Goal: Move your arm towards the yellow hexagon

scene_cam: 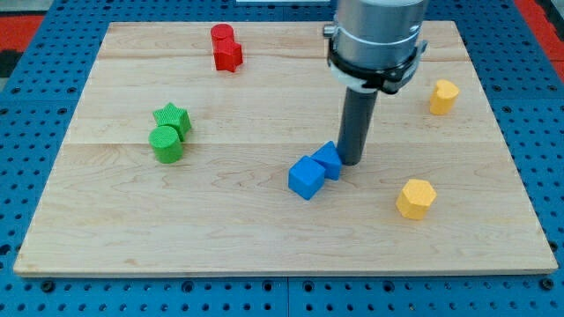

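The yellow hexagon (415,198) lies on the wooden board at the view's lower right. My tip (350,163) rests on the board near the middle, touching or just right of two blue blocks, a small one (328,159) and a blue cube (306,178). The hexagon is to the right of and below my tip, with bare board between them. A second yellow block (443,96) sits at the view's right, higher up.
A green star (172,117) and a green cylinder (166,143) sit together at the left. Two red blocks (226,48) sit at the top, left of the arm. The wooden board (264,238) lies on a blue pegboard table.
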You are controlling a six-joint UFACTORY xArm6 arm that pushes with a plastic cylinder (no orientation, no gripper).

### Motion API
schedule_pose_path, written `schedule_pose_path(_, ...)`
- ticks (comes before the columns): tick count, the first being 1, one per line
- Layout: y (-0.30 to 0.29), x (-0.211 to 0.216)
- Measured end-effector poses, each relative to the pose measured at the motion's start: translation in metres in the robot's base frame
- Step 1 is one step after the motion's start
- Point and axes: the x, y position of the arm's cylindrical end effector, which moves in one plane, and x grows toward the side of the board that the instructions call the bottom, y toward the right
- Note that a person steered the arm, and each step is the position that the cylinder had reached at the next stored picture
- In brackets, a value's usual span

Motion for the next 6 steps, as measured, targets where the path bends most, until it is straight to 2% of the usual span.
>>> schedule_pose_path(2, 0.001, -0.001)
schedule_pose_path(3, 0.072, -0.002)
schedule_pose_path(4, 0.099, 0.012)
schedule_pose_path(5, 0.049, 0.043)
schedule_pose_path(6, 0.009, 0.055)
